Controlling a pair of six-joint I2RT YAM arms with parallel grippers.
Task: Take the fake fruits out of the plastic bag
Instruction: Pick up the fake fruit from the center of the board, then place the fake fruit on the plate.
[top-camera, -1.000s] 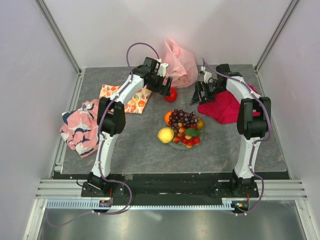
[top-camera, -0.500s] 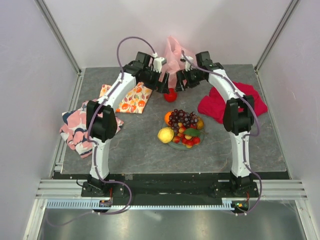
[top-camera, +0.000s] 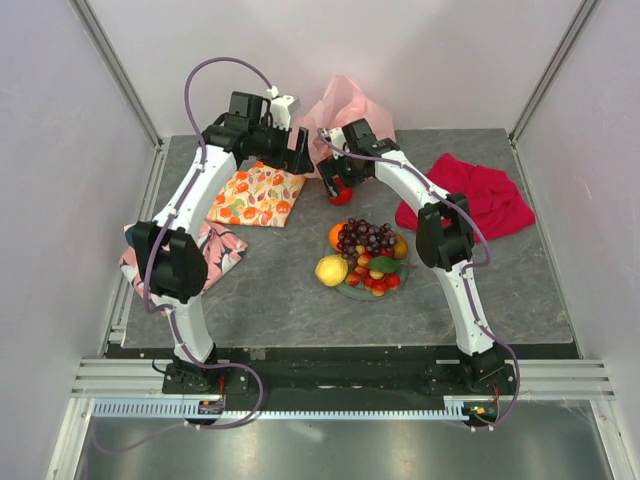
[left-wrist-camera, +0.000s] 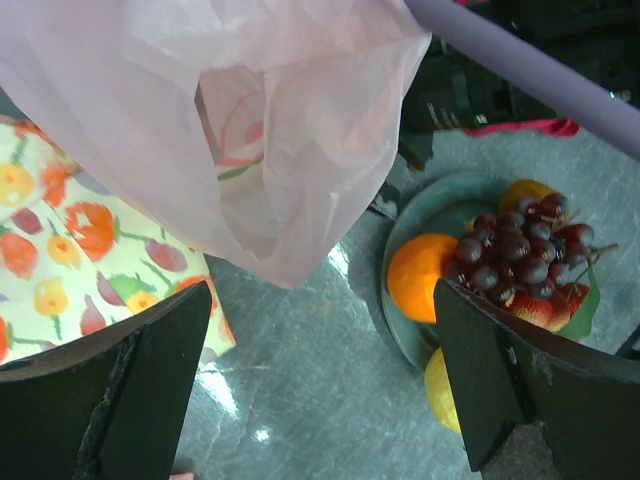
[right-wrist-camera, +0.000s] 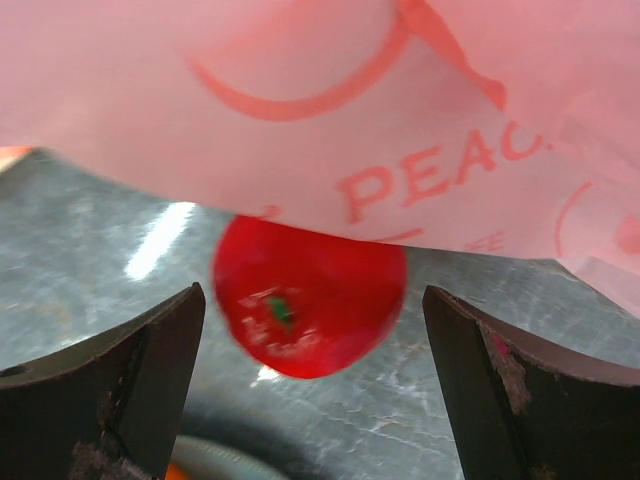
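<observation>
The pale-pink plastic bag (top-camera: 347, 108) stands crumpled at the back of the table. It fills the top of the left wrist view (left-wrist-camera: 250, 120) and of the right wrist view (right-wrist-camera: 350, 100). A red apple (top-camera: 343, 195) lies on the table just in front of the bag, partly under its edge (right-wrist-camera: 305, 305). My right gripper (top-camera: 335, 183) is open above the apple, with a finger on each side (right-wrist-camera: 315, 390). My left gripper (top-camera: 298, 160) is open and empty beside the bag's left edge (left-wrist-camera: 320, 380). An orange (left-wrist-camera: 420, 275), grapes (left-wrist-camera: 512, 250) and a lemon (left-wrist-camera: 447, 388) lie on a green plate (top-camera: 352, 291).
A fruit-printed orange-and-white cloth (top-camera: 258, 193) lies left of the bag. A red cloth (top-camera: 478, 195) lies at the right. A pink-and-navy cloth (top-camera: 215, 250) lies at the left edge, partly under my left arm. The plate of fruit sits mid-table.
My right gripper has swung left from the red cloth to above the red apple. My left gripper has pulled back and left from the apple to the bag's left edge.
</observation>
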